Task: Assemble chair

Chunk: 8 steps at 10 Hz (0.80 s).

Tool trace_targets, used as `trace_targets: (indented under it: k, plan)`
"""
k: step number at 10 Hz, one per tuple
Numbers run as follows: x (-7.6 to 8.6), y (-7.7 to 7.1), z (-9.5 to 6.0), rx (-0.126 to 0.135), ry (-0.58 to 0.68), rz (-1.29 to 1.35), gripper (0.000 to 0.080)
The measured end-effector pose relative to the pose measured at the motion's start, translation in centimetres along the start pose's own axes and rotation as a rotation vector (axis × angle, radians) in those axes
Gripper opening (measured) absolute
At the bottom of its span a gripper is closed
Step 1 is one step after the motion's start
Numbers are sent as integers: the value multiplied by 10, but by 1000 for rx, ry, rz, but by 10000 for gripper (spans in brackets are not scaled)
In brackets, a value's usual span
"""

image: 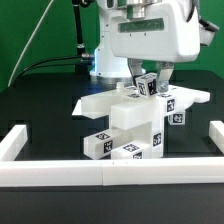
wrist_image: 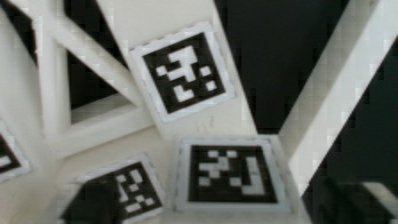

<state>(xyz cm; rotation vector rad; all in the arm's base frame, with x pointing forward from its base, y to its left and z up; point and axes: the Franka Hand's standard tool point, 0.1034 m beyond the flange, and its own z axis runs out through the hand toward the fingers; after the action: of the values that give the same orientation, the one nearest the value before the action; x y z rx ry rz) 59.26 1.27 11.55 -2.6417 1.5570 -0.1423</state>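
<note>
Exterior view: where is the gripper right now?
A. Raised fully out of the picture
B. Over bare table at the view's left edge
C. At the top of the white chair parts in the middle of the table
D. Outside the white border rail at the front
C: the gripper is down at the top of the chair parts, which stand mid-table inside the border rail.

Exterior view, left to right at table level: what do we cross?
In order: left side of the border rail → stacked chair pieces → small tagged block → right side of the border rail. The flat panel spans behind the stack, so it is left out.
</note>
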Motion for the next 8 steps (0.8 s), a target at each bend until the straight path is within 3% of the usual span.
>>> trace_targets:
  k: [2, 4, 8]
  plan:
    - [-5, -4, 0, 3, 0, -243, 644]
    - [-8, -2, -7, 12, -2, -486, 649]
    - [-7, 0, -6, 8, -5, -717, 649]
